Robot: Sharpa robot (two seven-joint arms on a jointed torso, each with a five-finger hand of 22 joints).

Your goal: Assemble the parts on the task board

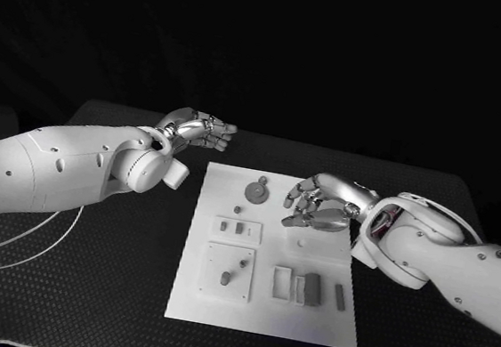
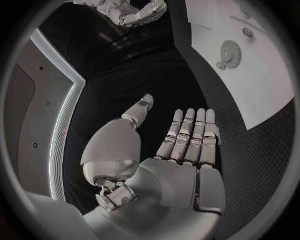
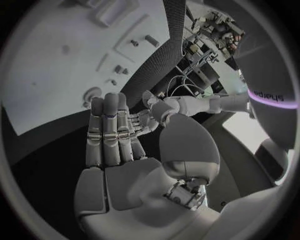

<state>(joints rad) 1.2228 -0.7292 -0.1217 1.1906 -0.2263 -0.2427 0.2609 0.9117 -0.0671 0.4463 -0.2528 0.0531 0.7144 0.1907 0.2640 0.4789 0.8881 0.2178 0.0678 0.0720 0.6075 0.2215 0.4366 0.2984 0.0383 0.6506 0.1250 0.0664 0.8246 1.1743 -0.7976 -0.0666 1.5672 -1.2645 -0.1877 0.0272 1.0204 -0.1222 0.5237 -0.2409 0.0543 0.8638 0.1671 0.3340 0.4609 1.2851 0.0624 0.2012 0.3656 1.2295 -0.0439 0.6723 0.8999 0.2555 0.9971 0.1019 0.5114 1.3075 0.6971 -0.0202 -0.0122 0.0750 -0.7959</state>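
At the board's twelve o'clock end, the right hand hovers over the task board, fingers released. The left hand, at ten o'clock over the worktop, grasps nothing, fingers released.

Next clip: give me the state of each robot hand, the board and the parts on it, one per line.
Left robot hand: open, holding nothing, off the board's far left corner.
Right robot hand: empty, fingers apart, over the board's right edge.
Task board: flat on the table.
Gear: lying flat on the board, untouched.
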